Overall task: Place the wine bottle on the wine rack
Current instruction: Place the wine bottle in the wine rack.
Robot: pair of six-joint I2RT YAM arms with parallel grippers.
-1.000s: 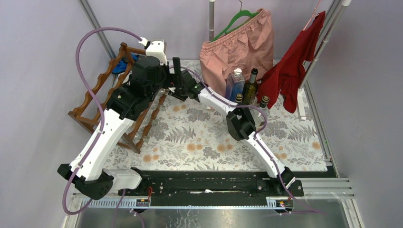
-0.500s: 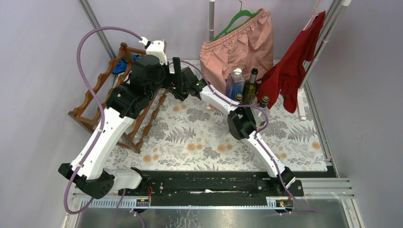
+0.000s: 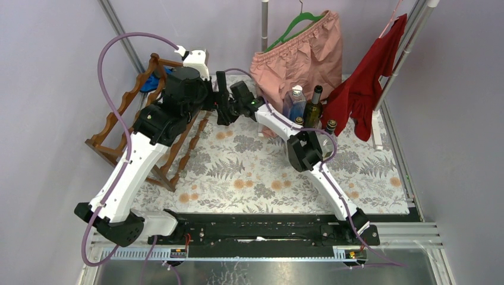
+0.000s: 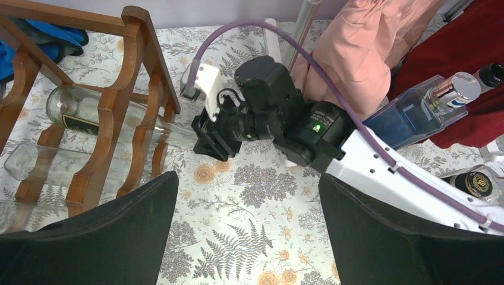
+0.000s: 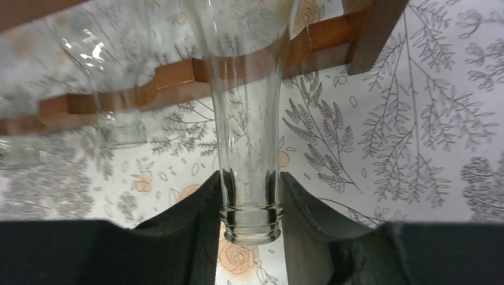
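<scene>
Right hand [image 5: 249, 199] pinches wine bottle [image 5: 245, 107] neck, body across wine rack [image 4: 153, 59]; left hand [image 4: 248, 187] spread.

Pale lilac walls [image 3: 53, 71] stand behind and to either side of my right pincer [image 3: 221, 114]. Beneath it, the bench [image 3: 368, 172] is covered in a print of grey ferns and orange flowers. To its right, pink shorts [image 3: 297, 59] hang on a green hanger [image 3: 291, 27], and a red cloth [image 3: 362, 89] drapes from a metal pole [image 3: 413, 41].

Left arm [image 3: 134, 169] and right arm [image 3: 334, 193] are showing white shells, black joints; purple cable [image 4: 333, 89] trailing behind right claw [image 5: 249, 202], green light [image 4: 315, 126] glowing.
</scene>
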